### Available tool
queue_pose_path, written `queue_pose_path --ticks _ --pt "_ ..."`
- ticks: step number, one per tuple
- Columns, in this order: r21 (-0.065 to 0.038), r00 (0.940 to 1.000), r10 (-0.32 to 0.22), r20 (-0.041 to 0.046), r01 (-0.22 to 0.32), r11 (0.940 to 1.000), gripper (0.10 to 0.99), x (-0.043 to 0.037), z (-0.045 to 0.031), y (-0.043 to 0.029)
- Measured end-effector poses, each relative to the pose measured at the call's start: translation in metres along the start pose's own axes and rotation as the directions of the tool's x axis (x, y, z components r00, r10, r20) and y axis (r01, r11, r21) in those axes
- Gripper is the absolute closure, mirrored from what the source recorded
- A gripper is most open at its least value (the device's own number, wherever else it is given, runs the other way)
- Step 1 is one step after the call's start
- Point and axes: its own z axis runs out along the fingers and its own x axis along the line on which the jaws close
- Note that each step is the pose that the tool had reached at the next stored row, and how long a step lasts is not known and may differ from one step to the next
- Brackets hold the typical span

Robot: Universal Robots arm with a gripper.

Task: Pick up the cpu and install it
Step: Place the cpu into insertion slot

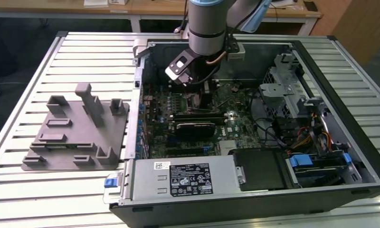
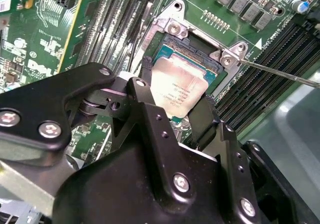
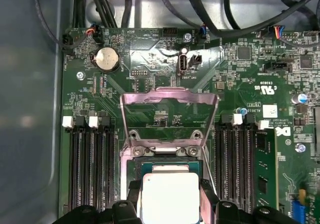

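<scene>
Right over the socket (image 2: 192,51), tool (image 2: 175,91) grips the cpu (image 2: 181,81) by 2 opposite edges. It lies flat and roughly squared to the socket. Seated or hovering, cannot tell. Load plate (image 3: 170,111) stands open.

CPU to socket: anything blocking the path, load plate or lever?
Nothing visible does. The gripper holds the cpu right over the open socket. The load plate stands swung up off the socket, and the lever lies out to one side.
</scene>
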Motion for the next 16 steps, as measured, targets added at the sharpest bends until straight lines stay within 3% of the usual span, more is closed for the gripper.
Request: queue_pose_path --ticks 16 --pt "0.001 0.9998 0.018 0.0014 -0.018 0.9998 0.545 0.0004 0.0102 -0.0019"
